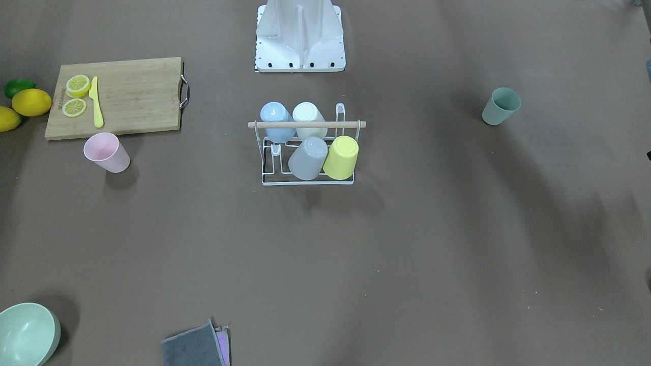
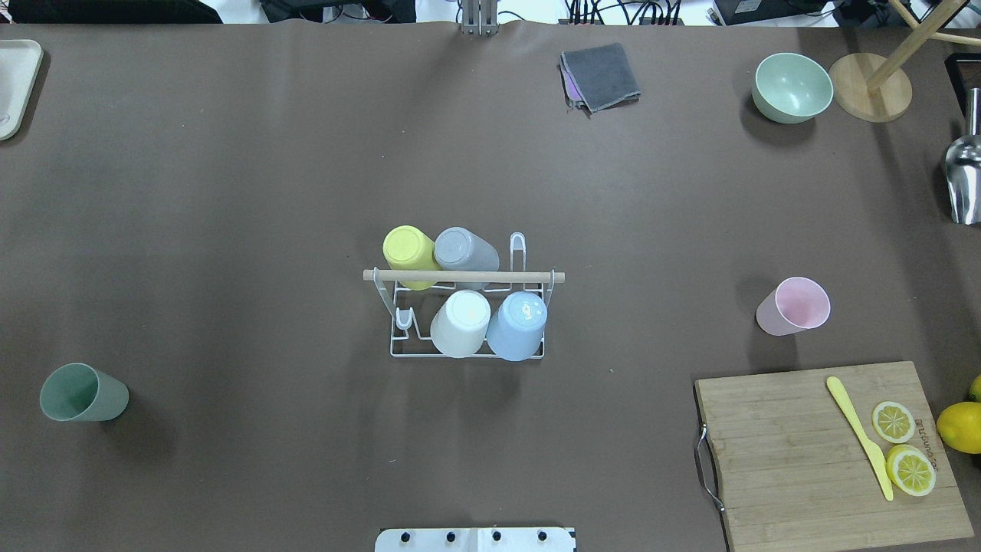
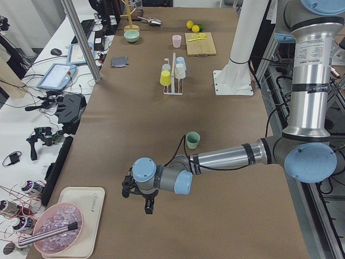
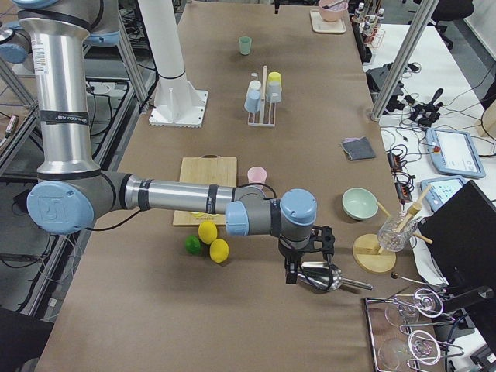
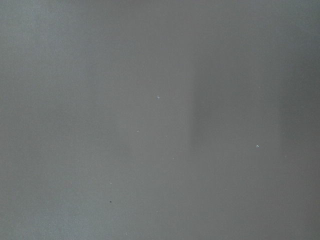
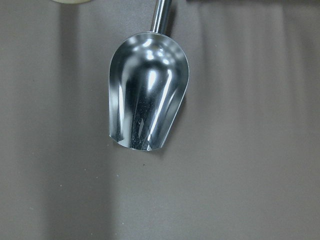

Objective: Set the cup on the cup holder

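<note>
The cup holder [image 2: 464, 276] stands mid-tabletop [image 2: 230, 192], straight in front of the robot's base. Four cups sit upside down on its prongs: yellow cup [image 2: 410, 253] and grey cup [image 2: 464, 251] in the far row, white cup [image 2: 461, 322] and blue cup [image 2: 518, 325] in the near row. One prong in each row is bare. A pink cup [image 2: 795, 307] stands upright on the robot's right, near the bamboo cutting board [image 2: 812, 452]. A green cup [image 2: 80, 392] stands well off to the robot's left. The left arm's fingers [image 3: 149, 207] point down over bare tabletop near the green cup. The right arm's fingers [image 4: 289, 277] hang well above a metal scoop [image 6: 148, 92]. Both pairs are wide apart.
</note>
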